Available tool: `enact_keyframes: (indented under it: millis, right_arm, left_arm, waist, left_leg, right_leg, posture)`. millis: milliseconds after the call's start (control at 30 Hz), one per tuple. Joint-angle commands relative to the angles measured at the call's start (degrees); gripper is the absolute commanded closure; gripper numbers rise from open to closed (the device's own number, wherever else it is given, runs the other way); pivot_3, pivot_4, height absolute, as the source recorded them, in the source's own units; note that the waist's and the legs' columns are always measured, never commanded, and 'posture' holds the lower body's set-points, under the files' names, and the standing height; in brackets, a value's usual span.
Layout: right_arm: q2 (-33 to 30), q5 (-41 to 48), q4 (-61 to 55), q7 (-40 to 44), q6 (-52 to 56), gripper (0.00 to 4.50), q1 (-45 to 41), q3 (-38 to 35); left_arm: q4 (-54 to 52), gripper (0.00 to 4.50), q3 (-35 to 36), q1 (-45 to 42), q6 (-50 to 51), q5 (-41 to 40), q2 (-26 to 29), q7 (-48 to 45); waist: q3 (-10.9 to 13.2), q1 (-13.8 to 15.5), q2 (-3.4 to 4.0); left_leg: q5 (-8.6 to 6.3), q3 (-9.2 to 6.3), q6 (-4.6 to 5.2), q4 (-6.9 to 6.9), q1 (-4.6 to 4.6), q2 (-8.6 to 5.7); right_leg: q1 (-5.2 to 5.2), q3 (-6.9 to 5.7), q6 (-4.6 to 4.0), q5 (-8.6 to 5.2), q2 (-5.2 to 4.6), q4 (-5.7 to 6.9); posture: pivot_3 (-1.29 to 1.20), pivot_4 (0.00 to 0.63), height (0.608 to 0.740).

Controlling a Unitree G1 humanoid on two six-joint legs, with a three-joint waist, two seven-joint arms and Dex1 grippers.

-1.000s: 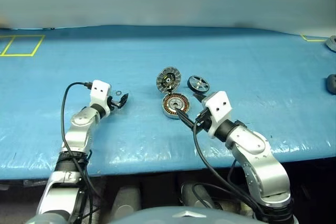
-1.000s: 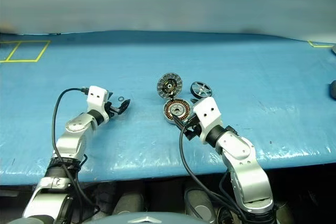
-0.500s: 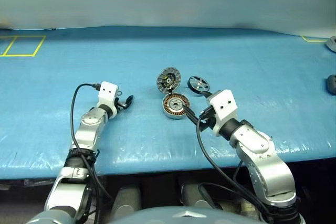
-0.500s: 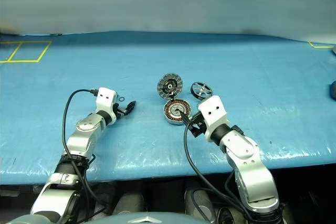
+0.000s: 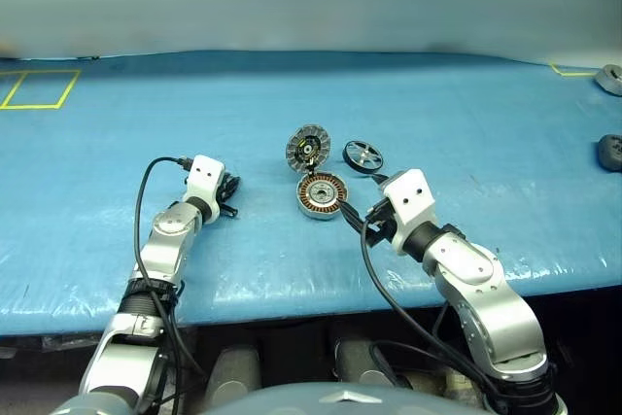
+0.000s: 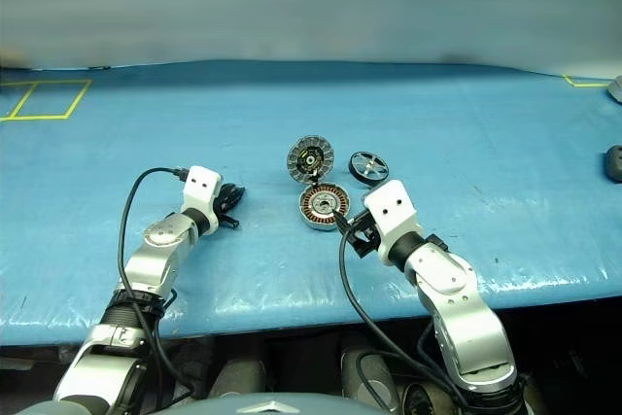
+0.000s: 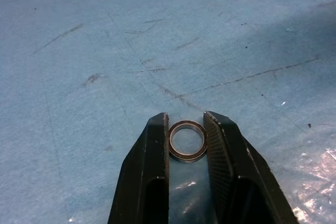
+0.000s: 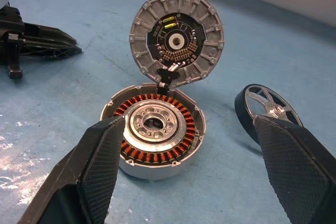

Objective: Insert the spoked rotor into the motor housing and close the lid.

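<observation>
- Motor housing (image 8: 153, 131) sits on the blue table (image 5: 466, 123), copper windings exposed; lid (image 8: 176, 37) stands tilted open behind it.
- Spoked rotor (image 8: 268, 109) lies just beside the housing (not inserted).
- Right gripper (image 8: 194, 166): jaws spread wide, empty.
- Left gripper (image 7: 186, 141): fingers pinching a small metal ring (image 7: 187, 141).

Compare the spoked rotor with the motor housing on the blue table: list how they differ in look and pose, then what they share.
The spoked rotor is a black-rimmed wheel with shiny silver spokes; the motor housing is a silver cup ringed with copper windings.
The rotor looks smaller than the housing.
The rotor stands free and alone; the housing carries the lid, raised open behind it.
Both are round and rest on the table, side by side.
</observation>
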Motion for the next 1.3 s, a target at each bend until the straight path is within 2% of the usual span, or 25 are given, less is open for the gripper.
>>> enact_keyframes:
  millis: [33, 167, 367, 467, 600, 767, 1033, 1300]
  right_arm:
    - [-0.4, 0.3, -1.4, -0.6, -0.2, 0.37, -0.7, -0.3]
    - [0.0, 0.9, -1.8, -0.6, -0.9, 0.37, -0.4, -0.4]
    - [1.1, 6.9, -5.1, 1.6, -2.8, 0.37, 2.5, -4.9]
    - [1.4, 8.0, -5.5, 0.2, -3.1, 0.37, 5.5, -8.5]
    - [0.3, 7.8, -6.0, 0.3, -4.9, 0.37, 10.2, -8.7]
    - [2.6, 8.7, -2.6, -0.5, -9.8, 0.37, 15.0, -9.9]
    - [4.4, 6.1, -1.4, -3.0, -15.9, 0.37, 20.6, -6.6]
    - [6.0, 3.4, -1.4, -6.7, -18.3, 0.37, 23.8, -4.2]
  left_arm:
    - [2.4, 3.85, -0.4, 1.5, 3.2, 1.3, 1.2, -0.5]
    - [-1.3, 3.85, -0.3, 2.2, 0.7, -0.2, 1.0, -3.2]
    - [-15.0, 3.85, -1.4, 3.9, -1.3, -8.1, 0.3, -14.4]
    - [-23.2, 3.85, -2.1, 2.7, 0.7, -13.8, -1.4, -18.6]
    - [-27.5, 3.85, -5.3, 0.1, 2.5, -15.4, -1.9, -22.2]
    - [-18.0, 3.85, -13.6, -8.2, 1.6, -11.9, -4.5, -28.1]
    - [3.1, 3.85, -16.2, -19.9, -3.2, -5.0, -8.6, -28.3]
    - [6.7, 3.85, -16.6, -22.8, -3.4, -4.1, -7.0, -35.8]
  waist:
    - [0.0, 0.0, -0.01]
    - [0.0, 0.0, -0.01]
    - [0.0, 0.7, -0.07]
    - [0.0, 1.6, -0.10]
    - [0.0, 1.9, -0.07]
    - [0.0, 1.8, -0.07]
    - [0.1, 1.1, -0.08]
    - [0.1, 1.0, -0.07]
  left_leg:
    - [0.00, 0.00, 0.00, 0.00, 0.00, 0.00]
    - [0.00, 0.03, 0.00, -0.01, -0.01, 0.00]
    - [0.00, -0.01, -0.01, -0.04, -0.31, -0.02]
    - [0.00, -0.04, -0.01, -0.01, -0.53, -0.07]
    - [-0.01, -0.01, 0.00, -0.01, -0.46, -0.13]
    - [0.00, 0.02, 0.01, 0.01, -0.23, -0.10]
    - [-0.01, 0.05, 0.03, 0.09, -0.28, -0.14]
    - [-0.04, 0.05, 0.07, 0.01, -0.41, -0.14]
  right_leg:
    - [0.00, 0.00, 0.00, 0.00, 0.00, 0.00]
    - [-0.01, 0.02, 0.01, 0.00, -0.01, -0.01]
    - [-0.17, -0.02, -0.05, 0.03, -0.06, -0.15]
    - [-0.27, -0.05, -0.20, 0.13, -0.14, -0.22]
    - [-0.23, -0.01, -0.07, 0.05, -0.16, -0.22]
    - [-0.07, 0.04, 0.09, -0.05, -0.06, -0.19]
    - [-0.11, 0.13, 0.15, -0.02, -0.04, -0.20]
    - [-0.22, 0.13, 0.10, -0.07, -0.07, -0.22]
  posture:
    - [0.00, 0.150, 0.740]
    - [0.00, 0.150, 0.740]
    - [0.00, 0.150, 0.740]
    - [0.00, 0.150, 0.740]
    - [0.00, 0.150, 0.740]
    - [0.00, 0.150, 0.740]
    - [0.00, 0.150, 0.740]
    - [0.00, 0.150, 0.740]
